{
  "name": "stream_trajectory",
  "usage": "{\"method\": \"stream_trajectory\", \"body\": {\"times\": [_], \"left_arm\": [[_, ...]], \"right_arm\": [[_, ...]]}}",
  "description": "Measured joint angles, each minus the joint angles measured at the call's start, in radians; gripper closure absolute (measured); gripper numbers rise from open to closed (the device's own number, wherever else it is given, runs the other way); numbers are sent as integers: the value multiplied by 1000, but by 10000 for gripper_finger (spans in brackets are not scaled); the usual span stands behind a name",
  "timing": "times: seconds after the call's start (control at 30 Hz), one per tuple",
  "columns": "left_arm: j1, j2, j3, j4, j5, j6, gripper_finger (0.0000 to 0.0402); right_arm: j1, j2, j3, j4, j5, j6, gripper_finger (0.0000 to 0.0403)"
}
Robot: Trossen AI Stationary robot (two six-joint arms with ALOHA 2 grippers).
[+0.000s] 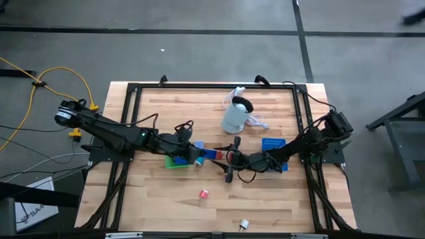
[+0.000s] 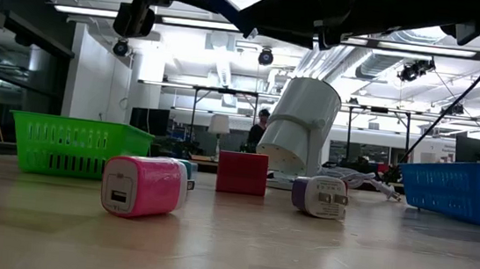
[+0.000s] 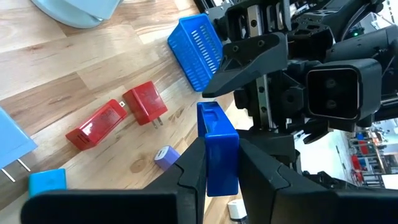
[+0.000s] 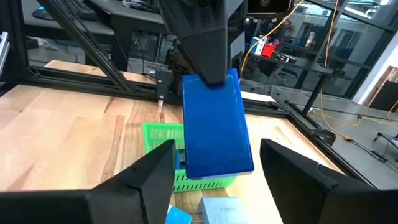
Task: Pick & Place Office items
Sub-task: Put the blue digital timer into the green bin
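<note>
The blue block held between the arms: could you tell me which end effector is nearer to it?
Left. The left end effector is clamped on the blue block; the right end effector straddles it, fingers apart and off its sides.

Bright ceiling lights glare overhead; soft shadows, sharp focus.

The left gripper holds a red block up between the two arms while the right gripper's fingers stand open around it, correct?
Not quite: the block is blue, not red, as the left wrist view shows. The left gripper holds it and the right gripper stands open around it.
</note>
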Motion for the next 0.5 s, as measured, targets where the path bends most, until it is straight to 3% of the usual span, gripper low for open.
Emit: {"method": "stream_trajectory", "body": {"times": [0.5], "left_arm": [[0,0,0,0,0,-4,340]], "right_arm": [[0,0,0,21,5,-8,180]]}}
